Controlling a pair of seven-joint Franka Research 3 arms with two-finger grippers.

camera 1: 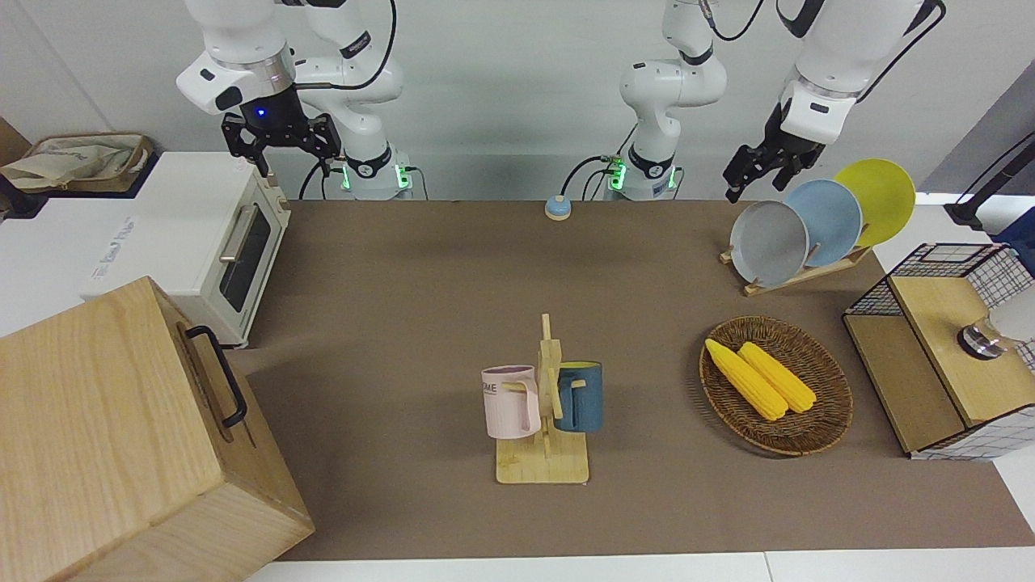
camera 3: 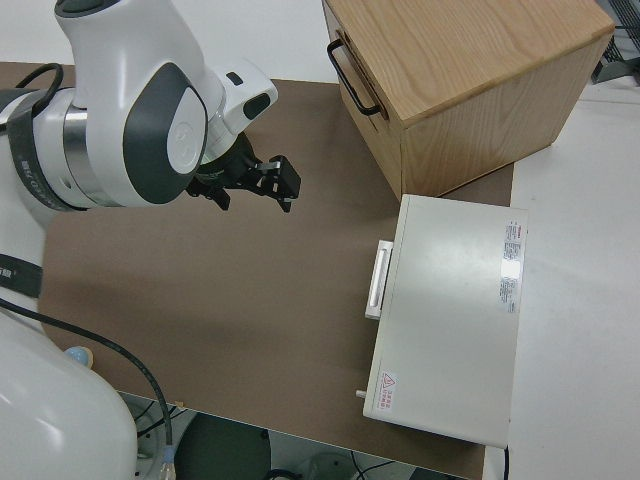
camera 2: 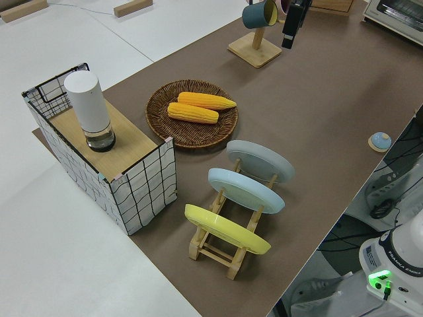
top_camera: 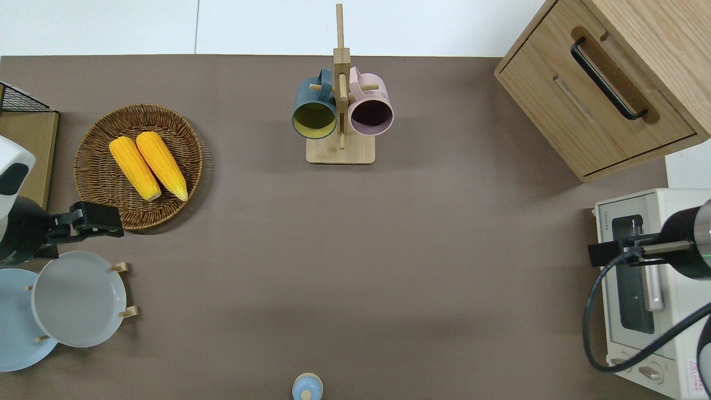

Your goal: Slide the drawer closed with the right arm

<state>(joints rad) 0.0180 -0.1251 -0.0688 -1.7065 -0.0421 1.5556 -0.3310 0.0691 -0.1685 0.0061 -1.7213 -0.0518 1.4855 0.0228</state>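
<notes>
The drawer (top_camera: 599, 89) sits flush in the front of the big wooden box (camera 1: 89, 420) at the right arm's end of the table, on the side farther from the robots. Its black bar handle (top_camera: 607, 78) also shows in the front view (camera 1: 218, 376) and the right side view (camera 3: 352, 78). My right gripper (camera 1: 280, 153) is open and empty, up in the air over the white toaster oven (top_camera: 639, 294), well apart from the drawer. It shows in the right side view (camera 3: 256, 182) and in the overhead view. My left arm is parked.
A mug rack (camera 1: 546, 404) with a pink and a blue mug stands mid-table. A wicker basket (camera 1: 817, 432) with two corn cobs, a plate rack (camera 1: 808, 222) and a wire-framed wooden rack (camera 1: 946, 347) are toward the left arm's end. A small blue button (camera 1: 557, 208) lies near the robots.
</notes>
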